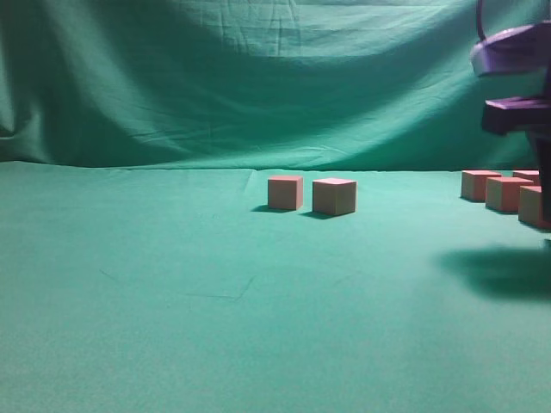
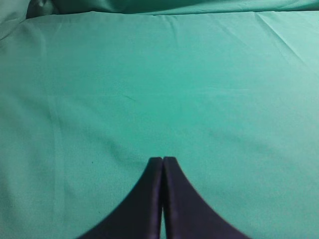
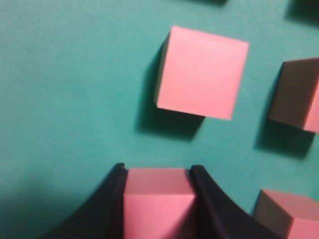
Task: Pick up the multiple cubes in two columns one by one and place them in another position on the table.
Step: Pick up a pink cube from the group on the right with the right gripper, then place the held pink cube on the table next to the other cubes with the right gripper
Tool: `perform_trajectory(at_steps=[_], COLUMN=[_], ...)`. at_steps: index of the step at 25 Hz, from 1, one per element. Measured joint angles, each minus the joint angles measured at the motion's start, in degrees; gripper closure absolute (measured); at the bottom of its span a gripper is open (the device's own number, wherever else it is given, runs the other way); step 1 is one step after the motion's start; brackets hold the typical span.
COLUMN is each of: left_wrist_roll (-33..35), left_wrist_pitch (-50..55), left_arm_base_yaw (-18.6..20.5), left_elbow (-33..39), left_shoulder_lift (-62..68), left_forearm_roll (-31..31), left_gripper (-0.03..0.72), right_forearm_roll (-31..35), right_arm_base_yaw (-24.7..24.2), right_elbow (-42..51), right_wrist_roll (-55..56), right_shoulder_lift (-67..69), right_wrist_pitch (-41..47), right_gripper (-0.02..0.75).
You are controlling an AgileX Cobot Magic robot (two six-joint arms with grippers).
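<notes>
The cubes stand on the teal counter (image 1: pixel 172 327) in two groups. Two cubes, one (image 1: pixel 285 192) and another (image 1: pixel 334 196), sit near the counter's middle, just beside each other but apart. The remaining cubes (image 1: pixel 504 193) cluster at the counter's right edge. In the right wrist view, the right hand (image 3: pixel 158 172) has its two dark fingers against opposite sides of one cube (image 3: pixel 158 201), holding it; a neighbouring cube (image 3: pixel 202 72) lies just ahead. The left hand (image 2: pixel 162 160) hangs over bare cloth with its fingertips pressed together, holding nothing.
</notes>
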Motion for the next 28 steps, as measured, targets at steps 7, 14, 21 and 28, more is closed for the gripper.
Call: perform_trajectory(at_steps=[7, 14, 21, 28], left_wrist_roll=[0.0, 0.0, 0.0, 0.0], left_wrist_pitch=[0.0, 0.0, 0.0, 0.0], left_arm_base_yaw=[0.0, 0.0, 0.0, 0.0], left_elbow=[0.0, 0.0, 0.0, 0.0], left_shoulder_lift=[0.0, 0.0, 0.0, 0.0], left_forearm_roll=[0.0, 0.0, 0.0, 0.0], left_gripper=[0.688, 0.688, 0.688, 0.688], right_forearm_roll=[1.82, 6.1, 6.24, 5.06], right_arm_base_yaw=[2.12, 14.59, 24.38, 25.91], right_elbow=[-14.73, -34.04, -57.33, -73.98], right_wrist_roll=[-6.6, -10.36, -9.62, -3.34], right_shoulder_lift=[0.0, 2.27, 16.2, 31.53], right_wrist_pitch=[12.81, 21.9, 31.37, 32.85], right_gripper=[0.479, 0.479, 0.479, 0.479])
